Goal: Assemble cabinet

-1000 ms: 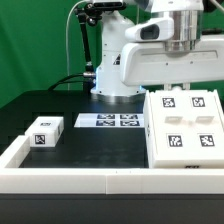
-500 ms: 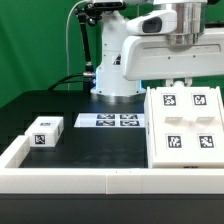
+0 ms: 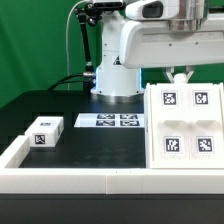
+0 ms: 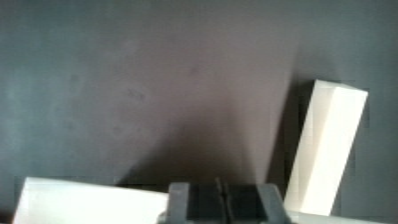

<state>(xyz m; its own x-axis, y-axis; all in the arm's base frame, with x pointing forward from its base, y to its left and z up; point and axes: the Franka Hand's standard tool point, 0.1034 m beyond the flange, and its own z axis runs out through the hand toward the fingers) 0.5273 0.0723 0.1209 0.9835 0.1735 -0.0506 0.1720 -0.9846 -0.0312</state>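
The cabinet's large white body (image 3: 185,125) lies at the exterior view's right, with four marker tags on its top. A small white block (image 3: 44,133) with tags on several faces sits at the left. My gripper (image 3: 180,76) hangs above the body's far edge, its fingertips down behind it. In the wrist view my gripper (image 4: 222,203) has its fingers pressed together with nothing between them. That view also shows a white slab edge (image 4: 326,135) and a white corner (image 4: 80,200) on the dark table; I cannot tell which parts they are.
The marker board (image 3: 108,121) lies flat between the small block and the robot base (image 3: 115,80). A low white rail (image 3: 110,180) runs along the table's front and up the left side. Black cables hang behind the base.
The arm has risen steadily; the gripper has lifted the cabinet body's far edge. The other parts on the table have not moved.
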